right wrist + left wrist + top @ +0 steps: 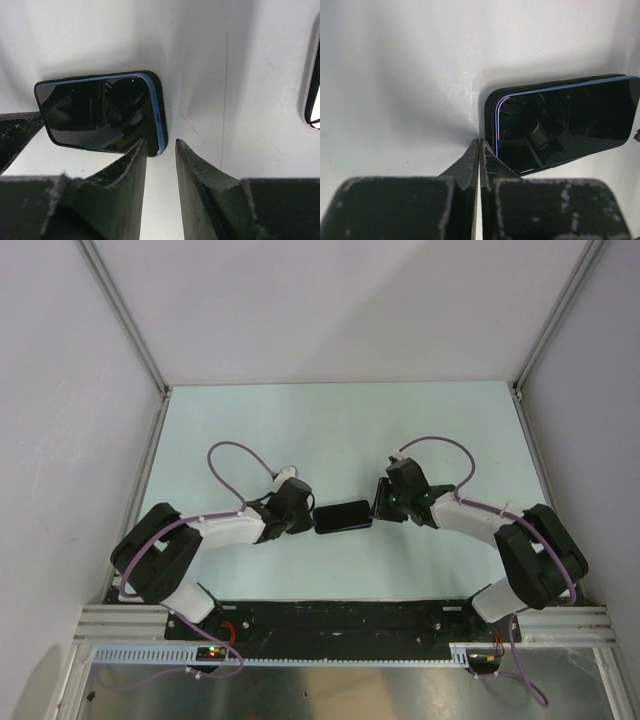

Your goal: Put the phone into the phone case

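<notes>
Phone flat on table, screen up, dark case rimming its edge, between my grippers. My left gripper pinched closed, tips just beside phone corner. My right gripper parted narrowly, holding nothing, near opposite end.

Pale table with phone flat at centre

The phone lies mid-table, with the left gripper just beside its left end and the right gripper by its right.
</notes>
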Motion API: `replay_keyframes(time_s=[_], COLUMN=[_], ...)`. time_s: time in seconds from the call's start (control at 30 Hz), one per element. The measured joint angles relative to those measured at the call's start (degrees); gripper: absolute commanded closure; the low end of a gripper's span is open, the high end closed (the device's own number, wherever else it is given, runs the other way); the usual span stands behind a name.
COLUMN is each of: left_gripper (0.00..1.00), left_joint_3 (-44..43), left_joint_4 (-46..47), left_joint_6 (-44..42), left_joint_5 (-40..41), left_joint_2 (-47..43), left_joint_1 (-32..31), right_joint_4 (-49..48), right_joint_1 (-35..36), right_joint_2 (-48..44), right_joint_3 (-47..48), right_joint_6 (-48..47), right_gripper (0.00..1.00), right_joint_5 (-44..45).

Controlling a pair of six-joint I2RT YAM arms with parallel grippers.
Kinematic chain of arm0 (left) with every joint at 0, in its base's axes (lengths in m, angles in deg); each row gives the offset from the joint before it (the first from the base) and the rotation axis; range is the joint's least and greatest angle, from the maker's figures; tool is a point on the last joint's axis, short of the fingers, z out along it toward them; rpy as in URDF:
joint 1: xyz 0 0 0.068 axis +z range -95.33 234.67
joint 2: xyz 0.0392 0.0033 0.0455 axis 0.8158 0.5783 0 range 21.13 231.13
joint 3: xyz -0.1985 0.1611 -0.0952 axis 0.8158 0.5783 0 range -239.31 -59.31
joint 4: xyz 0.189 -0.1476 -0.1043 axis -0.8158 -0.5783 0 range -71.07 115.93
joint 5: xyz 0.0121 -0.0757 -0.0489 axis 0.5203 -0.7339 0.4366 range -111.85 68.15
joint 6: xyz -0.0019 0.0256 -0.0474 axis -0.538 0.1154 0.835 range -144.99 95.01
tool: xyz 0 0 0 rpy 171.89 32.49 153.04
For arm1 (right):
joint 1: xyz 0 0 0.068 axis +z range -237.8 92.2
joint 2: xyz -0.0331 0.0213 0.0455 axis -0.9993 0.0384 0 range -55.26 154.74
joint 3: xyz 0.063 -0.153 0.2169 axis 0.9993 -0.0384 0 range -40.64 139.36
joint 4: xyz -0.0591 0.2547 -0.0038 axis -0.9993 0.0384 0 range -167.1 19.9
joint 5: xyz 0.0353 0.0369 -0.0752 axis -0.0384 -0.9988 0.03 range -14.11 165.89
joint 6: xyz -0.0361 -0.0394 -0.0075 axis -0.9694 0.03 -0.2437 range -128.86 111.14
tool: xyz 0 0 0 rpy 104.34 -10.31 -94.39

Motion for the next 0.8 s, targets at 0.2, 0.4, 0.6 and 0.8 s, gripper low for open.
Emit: replay_keyframes(time_s=[0.2,0.4,0.6,0.8], left_gripper=[0.99,0.99,1.0,1.0], left_joint_3=[-1.27,-1.73,-2.38,-2.58], left_joint_4=[0.44,0.57,0.57,0.81], left_joint_6=[-0.09,-0.59,-1.07,-1.2], left_joint_5=[-0.5,-0.57,-0.72,-0.85], left_joint_2=[1.49,1.99,2.67,2.99], left_joint_1=[0.11,0.22,0.39,0.59], right_joint_4=[0.28,1.66,3.06,5.11], right_joint_1=[1.75,2.71,3.41,4.98], right_joint_2=[2.86,3.76,3.89,4.7], right_joint_3=[2.08,2.99,3.8,5.46], right_joint_6=[-1.16,-1.68,-1.92,-2.32], right_gripper=[0.73,0.83,0.97,1.0], right_joint_5=[0.57,2.54,4.42,7.58])
